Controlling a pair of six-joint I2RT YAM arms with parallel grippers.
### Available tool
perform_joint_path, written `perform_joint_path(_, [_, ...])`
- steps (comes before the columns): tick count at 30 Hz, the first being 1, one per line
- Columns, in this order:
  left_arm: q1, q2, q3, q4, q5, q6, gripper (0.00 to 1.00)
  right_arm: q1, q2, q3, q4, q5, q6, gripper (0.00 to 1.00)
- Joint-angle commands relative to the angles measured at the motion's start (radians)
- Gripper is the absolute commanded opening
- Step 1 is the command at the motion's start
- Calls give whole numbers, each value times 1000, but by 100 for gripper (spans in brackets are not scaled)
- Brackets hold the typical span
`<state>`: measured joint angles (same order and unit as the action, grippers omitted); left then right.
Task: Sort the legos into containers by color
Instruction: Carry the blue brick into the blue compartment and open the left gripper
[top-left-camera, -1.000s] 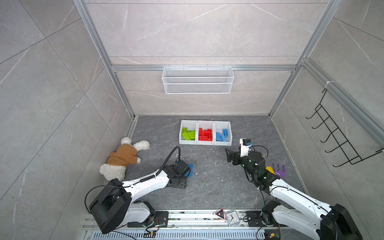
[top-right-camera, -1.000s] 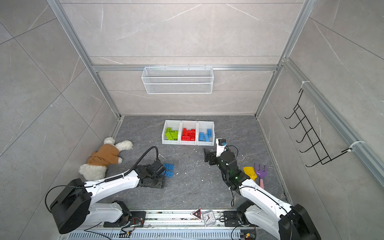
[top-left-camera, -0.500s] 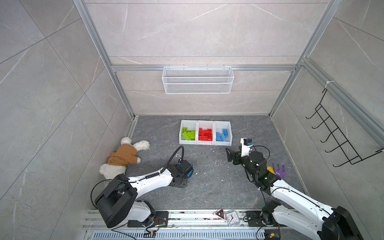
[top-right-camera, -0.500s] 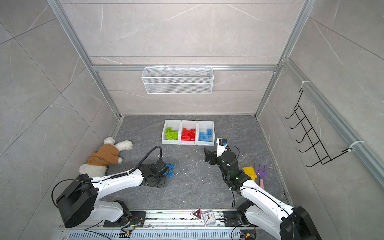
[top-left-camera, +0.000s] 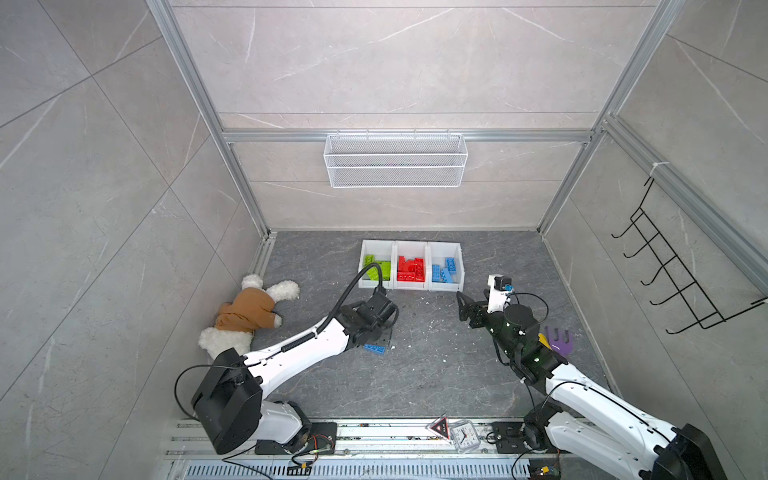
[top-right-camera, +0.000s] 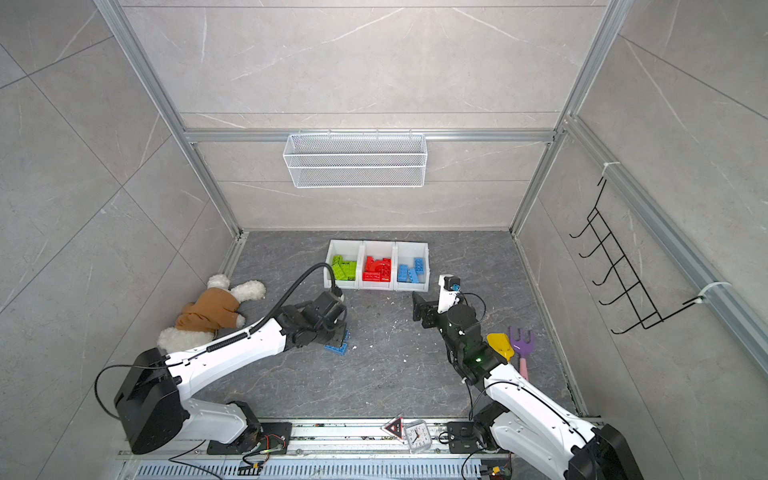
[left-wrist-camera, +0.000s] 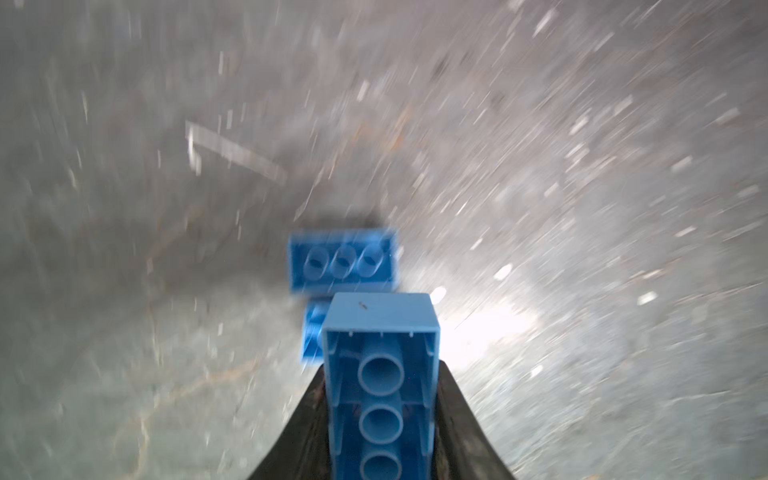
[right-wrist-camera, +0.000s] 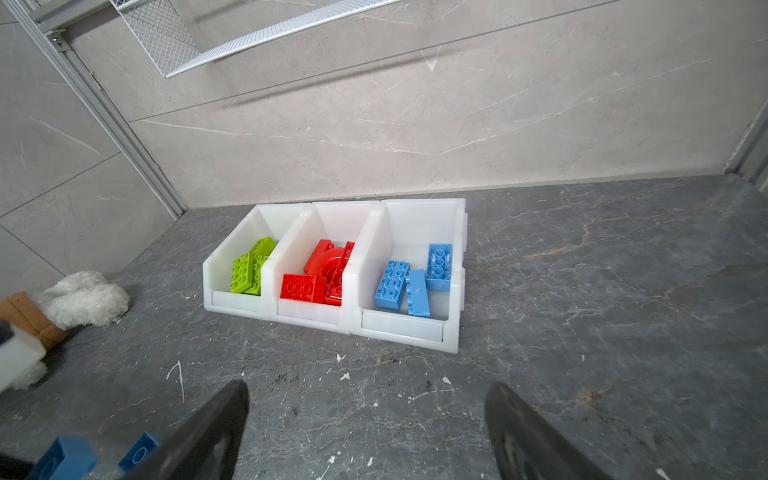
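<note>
Left claw (left-wrist-camera: 380, 374): pinched tight on a blue brick (left-wrist-camera: 380, 328), long sides between the fingers, hollow underside facing the wrist camera. A second ago the jaws stood half spread, low over the loose blues. They have since shut and the wrist has come up a little (wrist view is smeared, so likely mid-motion). Pick looks made.

Two more blue bricks (left-wrist-camera: 343, 262) lie on the counter (left-wrist-camera: 582, 374) just beyond the held one, well in front of the row of bins (right-wrist-camera: 401, 328) and toward its green end.

Right claw (right-wrist-camera: 368, 388): spread wide, holding nothing, unchanged, hovering just in front of the row's blue end.

Bins: green, red and blue lots each sit in their own compartment. Judgement: only three blues remain to sort. The held one must cross the whole row to the blue bin (top-left-camera: 444, 249), the compartment farthest from this arm.
</note>
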<state>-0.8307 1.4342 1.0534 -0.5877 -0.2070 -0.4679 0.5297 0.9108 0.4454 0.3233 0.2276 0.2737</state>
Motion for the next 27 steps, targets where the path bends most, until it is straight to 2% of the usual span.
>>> perform_joint_path(1, [1, 124, 175, 41, 5, 166, 18, 1, -43, 1, -37, 82, 20, 90])
perform_joint_path(4, [4, 274, 348, 61, 27, 259, 17, 1, -80, -7, -59, 145, 36, 90])
perform_joint_path(7, [19, 427, 535, 75, 61, 351, 17, 1, -100, -14, -59, 149, 38, 90])
perform_joint_path(14, [98, 734, 938, 48, 245, 388, 16, 1, -90, -17, -41, 125, 34, 90])
perform_joint_path(16, [103, 781, 996, 73, 288, 412, 16, 1, -84, -16, -37, 121, 32, 90])
perform_joint_path(22, [123, 873, 1104, 108, 323, 424, 17, 1, -69, -17, -26, 115, 33, 90])
perform_joint_path(27, [131, 932, 1134, 137, 384, 440, 17, 0, -58, -17, -23, 106, 33, 90])
